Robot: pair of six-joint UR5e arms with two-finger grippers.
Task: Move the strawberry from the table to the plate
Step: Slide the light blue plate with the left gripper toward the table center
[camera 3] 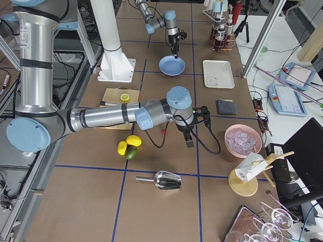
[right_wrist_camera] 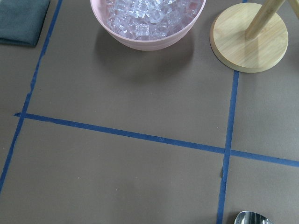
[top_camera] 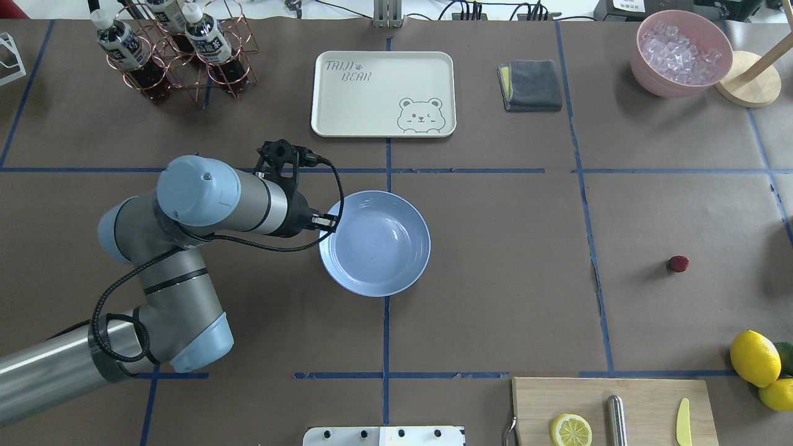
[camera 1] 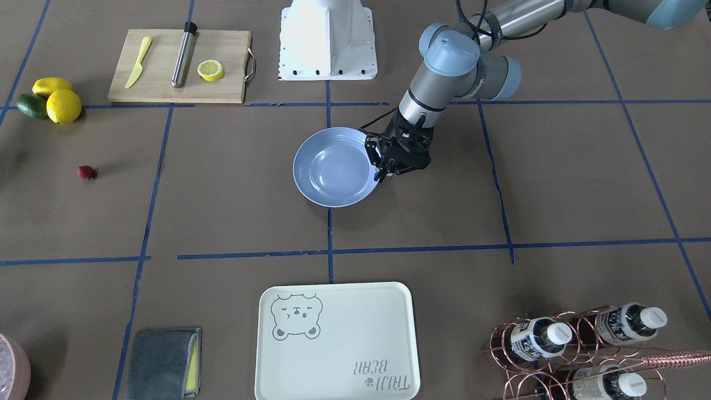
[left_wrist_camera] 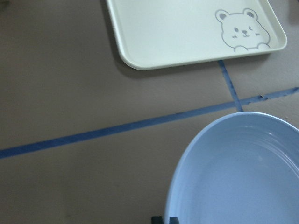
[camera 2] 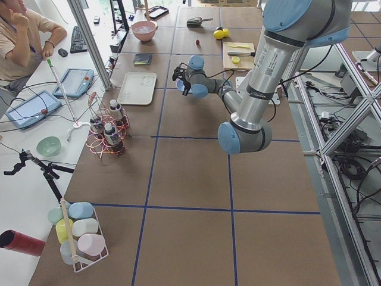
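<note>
Left gripper (camera 1: 382, 175) fingers pinching the rim of the blue-lavender plate (camera 1: 333, 166), strawberry (camera 1: 86, 173) on the desk (camera 1: 222, 211) well apart from it, near the lemons (camera 1: 64, 105), right gripper (camera 3: 189, 141) fingers' state impossible to tell

white side desk (camera 2: 18, 202) along one long edge, bearing two tablets (camera 2: 30, 110), a keyboard (camera 2: 77, 39); a person (camera 2: 21, 36) seated at it. aluminium post (camera 2: 89, 42) rising beside the desk. opposite side: metal frame struts (camera 2: 342, 128), loose cables, grey floor (camera 2: 363, 238). light even, shadows soft.
</note>
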